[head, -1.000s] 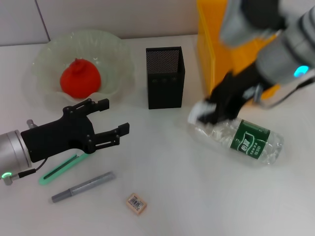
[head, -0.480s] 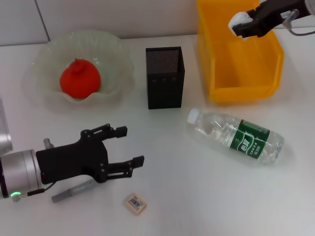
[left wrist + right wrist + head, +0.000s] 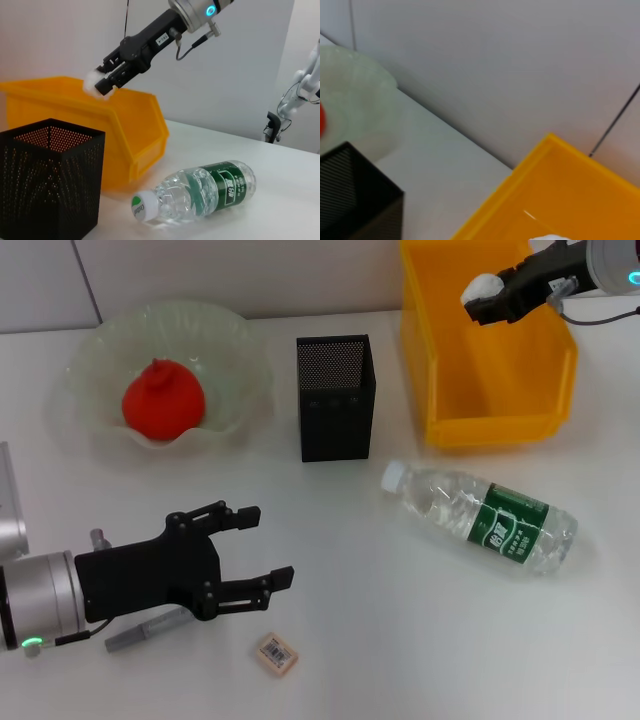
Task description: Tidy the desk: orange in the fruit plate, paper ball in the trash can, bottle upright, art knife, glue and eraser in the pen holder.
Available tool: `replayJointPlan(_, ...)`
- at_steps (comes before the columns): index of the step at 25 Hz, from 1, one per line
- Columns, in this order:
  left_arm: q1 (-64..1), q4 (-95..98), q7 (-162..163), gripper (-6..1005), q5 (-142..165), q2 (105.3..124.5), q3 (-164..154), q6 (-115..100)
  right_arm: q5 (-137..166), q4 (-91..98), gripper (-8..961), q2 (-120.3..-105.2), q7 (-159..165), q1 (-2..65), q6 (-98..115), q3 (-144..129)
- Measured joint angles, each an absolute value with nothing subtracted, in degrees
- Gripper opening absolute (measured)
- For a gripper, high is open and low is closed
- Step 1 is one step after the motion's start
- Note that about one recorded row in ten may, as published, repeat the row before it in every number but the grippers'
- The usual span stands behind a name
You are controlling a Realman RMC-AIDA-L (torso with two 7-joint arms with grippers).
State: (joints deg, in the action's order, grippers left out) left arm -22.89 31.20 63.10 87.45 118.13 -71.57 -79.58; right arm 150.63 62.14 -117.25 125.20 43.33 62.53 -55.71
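Holding the small crumpled white paper ball (image 3: 483, 287), the right gripper (image 3: 492, 300) is seen with its jaws clamped on the wad above the large bright yellow rectangular plastic trash can (image 3: 455, 410). It is judged that release is best made with the jaws well inside the rim, so the light wad is not dropped outside the wall. No obstruction is noted beneath the jaws. The left gripper (image 3: 255, 550) is held low over the desk, jaws apart and empty; a tiny tan square eraser (image 3: 277, 654) lies beside them, on the near side, and a grey pen-like item (image 3: 145, 630) beneath the arm. The clear plastic green-labelled bottle (image 3: 480, 517) lies on its side, well apart from both sets of jaws.
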Motion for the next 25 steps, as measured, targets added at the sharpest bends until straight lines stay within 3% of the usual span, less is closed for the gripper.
replayJointPlan(6, -22.9, 31.2, 63.1, 863, 87.5, 117.98, -71.5, -79.7, 151.6, 65.2, 606, -117.65, 128.0, 43.3, 65.5, -55.3)
replayJointPlan(11, -22.8, 31.2, 63.1, 863, 87.5, 117.94, -71.5, -79.8, 151.4, 78.0, 784, -117.19, 133.2, 42.4, 84.0, -55.2)
replayJointPlan(13, -22.8, 31.2, 63.1, 863, 87.5, 117.88, -71.4, -79.8, 151.4, 80.0, 810, -117.22, 133.4, 42.2, 87.9, -55.2)
replayJointPlan(16, -22.7, 31.2, 63.1, 863, 87.5, 117.85, -71.4, -79.7, 151.5, 87.4, 849, -118.87, 133.2, 39.8, 101.0, -57.4)
replayJointPlan(25, -22.9, 31.2, 63.1, 862, 87.4, 117.96, -71.4, -79.7, 155.1, 89.8, 840, -118.99, 132.7, 33.8, 104.1, -70.9)
